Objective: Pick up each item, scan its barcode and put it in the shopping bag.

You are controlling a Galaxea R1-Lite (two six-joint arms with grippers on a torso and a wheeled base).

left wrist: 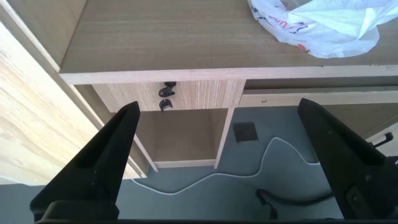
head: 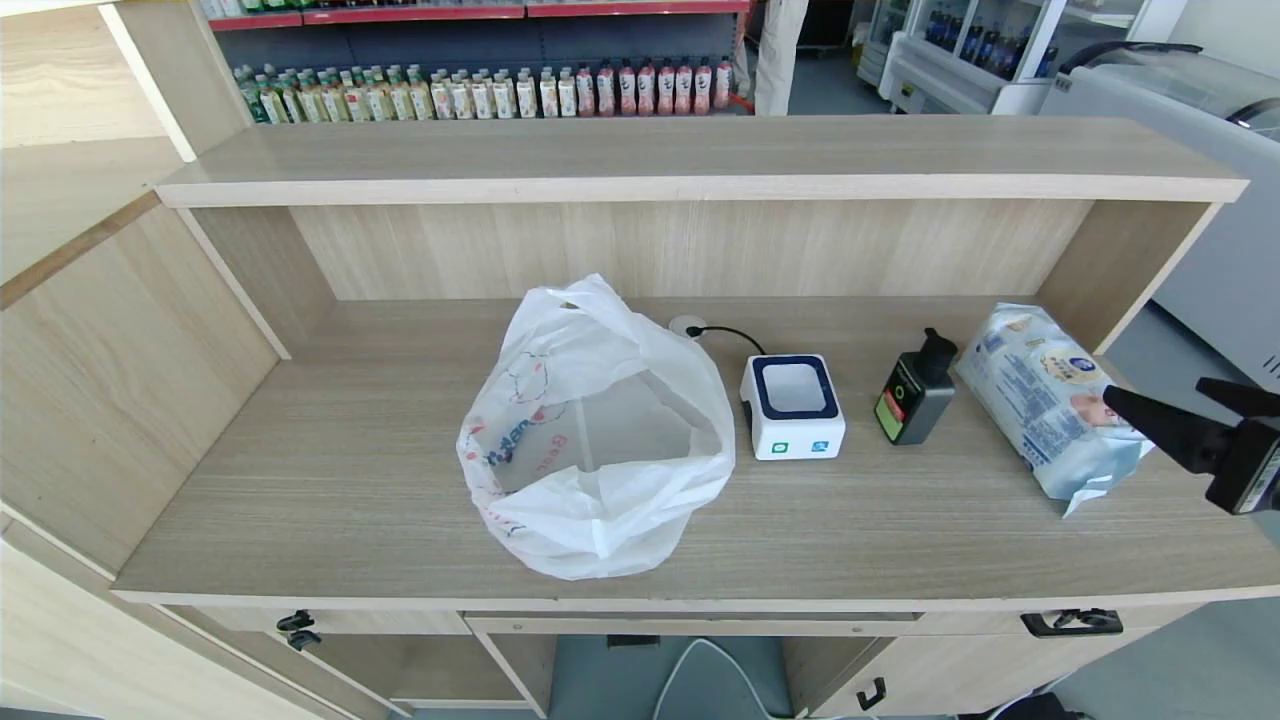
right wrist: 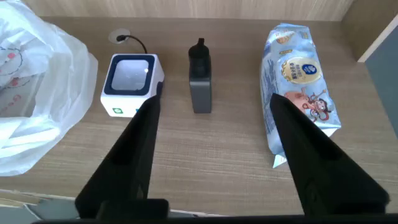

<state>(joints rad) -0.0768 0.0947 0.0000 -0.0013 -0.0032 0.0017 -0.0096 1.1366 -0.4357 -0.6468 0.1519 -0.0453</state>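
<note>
While bottle (head: 917, 395) and wipes pack (head: 1040, 395) are sitting right of scanner (head: 792, 405), you are facing whole job: shopping bag (head: 600, 440) looking empty, left gripper (left wrist: 219, 109) and right gripper (head: 1152, 390) both gaping, empty.

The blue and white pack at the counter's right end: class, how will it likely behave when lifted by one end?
The pack looks soft and crinkled, so it would probably sag rather than stay stiff. It lies flat and long, so it is unlikely to roll. Its glossy wrap may be slippery.
</note>
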